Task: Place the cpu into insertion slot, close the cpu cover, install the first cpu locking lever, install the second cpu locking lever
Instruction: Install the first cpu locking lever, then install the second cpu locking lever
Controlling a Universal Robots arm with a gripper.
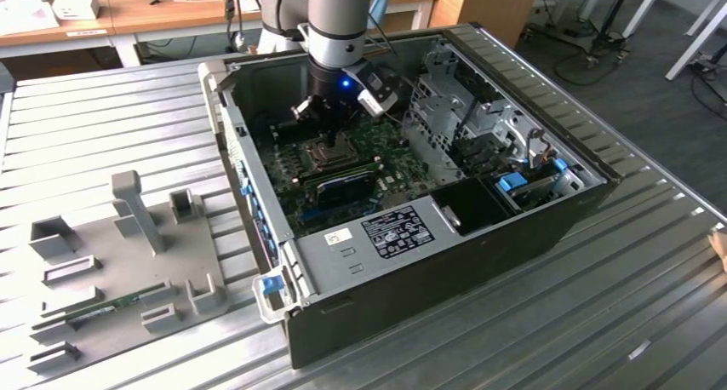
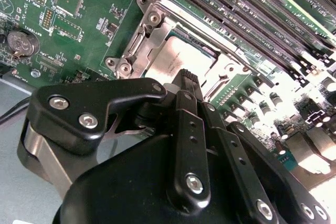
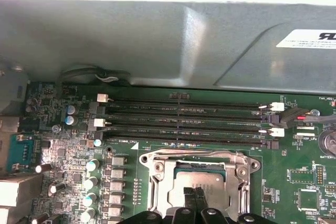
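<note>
One arm reaches down into the open computer case [image 1: 546, 194] that lies on its side on the ribbed metal table [image 1: 102, 126]. Its gripper [image 1: 329, 141] hangs right over the insertion slot [image 1: 322, 156] in the green circuit board [image 1: 375, 143]. In both wrist views the black fingers [image 3: 195, 199] are pressed together, tips side by side, with nothing pinched between them. They sit just above the cpu [image 2: 173, 59], which lies flat in the insertion slot, its pale metal top showing. The cpu cover [image 3: 197, 157] is down around the chip, its silver frame bordering the cut-out middle. I cannot tell from here whether the fingertips actually touch the chip or the frame. Long black memory slots [image 3: 184, 121] run just beside the socket. On the exterior view's left, a grey fixture plate [image 1: 125, 262] with upright holders rests on the table, well apart from the case.
</note>
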